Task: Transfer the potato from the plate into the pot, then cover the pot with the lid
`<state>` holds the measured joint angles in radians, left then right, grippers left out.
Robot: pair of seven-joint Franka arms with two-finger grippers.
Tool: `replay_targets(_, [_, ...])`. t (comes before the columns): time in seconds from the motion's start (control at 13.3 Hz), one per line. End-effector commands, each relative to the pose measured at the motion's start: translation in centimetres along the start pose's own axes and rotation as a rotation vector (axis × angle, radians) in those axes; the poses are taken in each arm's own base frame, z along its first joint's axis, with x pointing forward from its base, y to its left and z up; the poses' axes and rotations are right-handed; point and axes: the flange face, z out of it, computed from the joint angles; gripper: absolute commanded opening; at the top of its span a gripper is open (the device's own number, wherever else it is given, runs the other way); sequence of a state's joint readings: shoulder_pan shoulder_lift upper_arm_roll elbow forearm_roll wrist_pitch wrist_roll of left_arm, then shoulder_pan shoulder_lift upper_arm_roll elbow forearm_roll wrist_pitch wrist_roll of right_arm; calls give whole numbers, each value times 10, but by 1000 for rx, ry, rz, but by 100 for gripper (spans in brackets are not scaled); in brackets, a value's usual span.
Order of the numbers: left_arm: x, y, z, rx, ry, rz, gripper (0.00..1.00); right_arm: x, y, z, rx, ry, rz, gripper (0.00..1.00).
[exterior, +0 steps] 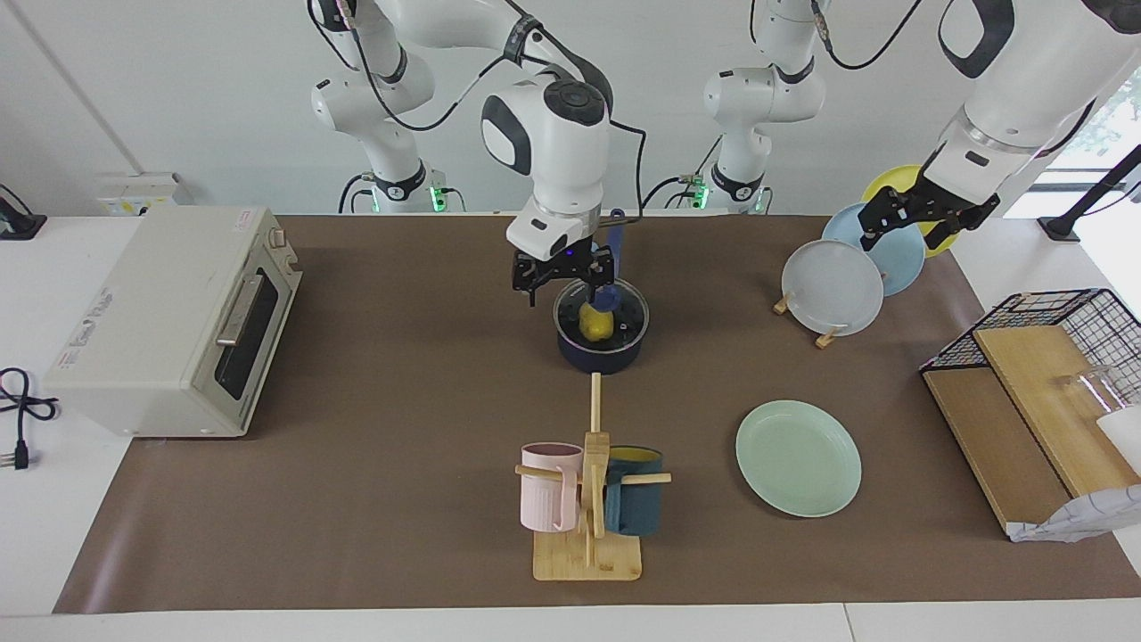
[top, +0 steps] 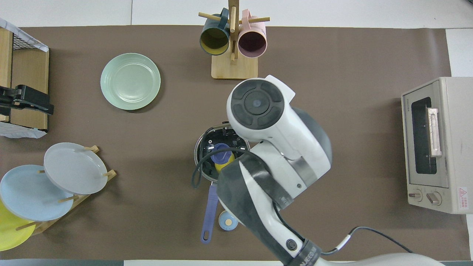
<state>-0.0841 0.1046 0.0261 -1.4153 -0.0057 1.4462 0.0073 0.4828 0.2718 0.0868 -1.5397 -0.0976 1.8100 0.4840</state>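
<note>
The dark blue pot (exterior: pixel 599 358) stands mid-table, its long handle (top: pixel 210 207) pointing toward the robots. The yellow potato (exterior: pixel 595 325) lies inside it and shows through the clear glass lid (exterior: pixel 627 314), which lies on the pot's rim. My right gripper (exterior: pixel 584 287) is right at the lid's blue knob (exterior: pixel 607 299); it is open and does not grip the knob. In the overhead view the right arm covers much of the pot (top: pixel 201 147). The mint-green plate (exterior: pixel 798 456) lies bare, farther from the robots, toward the left arm's end. My left gripper (exterior: pixel 927 212) waits in the air near the upright plates.
A rack of grey, light-blue and yellow upright plates (exterior: pixel 833 287) stands at the left arm's end, with a wire basket on boards (exterior: pixel 1052 357) beside it. A mug tree (exterior: pixel 593 481) is farther out than the pot. A toaster oven (exterior: pixel 169 321) is at the right arm's end. A small blue dome (top: pixel 227 220) sits beside the pot's handle.
</note>
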Motion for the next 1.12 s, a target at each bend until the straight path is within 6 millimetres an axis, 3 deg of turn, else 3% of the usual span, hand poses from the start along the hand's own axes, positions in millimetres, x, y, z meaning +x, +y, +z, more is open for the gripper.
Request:
replay_targets(0.0, [-13, 2, -23, 11, 23, -13, 100, 21, 78, -39, 31, -44, -61, 100])
replay_targets(0.15, [-32, 0, -16, 9, 6, -15, 100, 19, 146, -63, 24, -62, -112, 100])
replay_targets(0.45, [-43, 2, -12, 9, -5, -10, 100, -29, 215, -100, -52, -100, -69, 100])
replay_targets(0.75, [-57, 1, -12, 8, 3, -7, 100, -49, 267, -108, -48, -135, 26, 100])
replay_targets(0.9, [-56, 2, -12, 10, 6, -2, 100, -48, 291, -100, -28, -133, 23, 100])
replay_targets(1.05, [-57, 1, -14, 10, 11, -7, 100, -43, 301, -100, 4, -104, 20, 100])
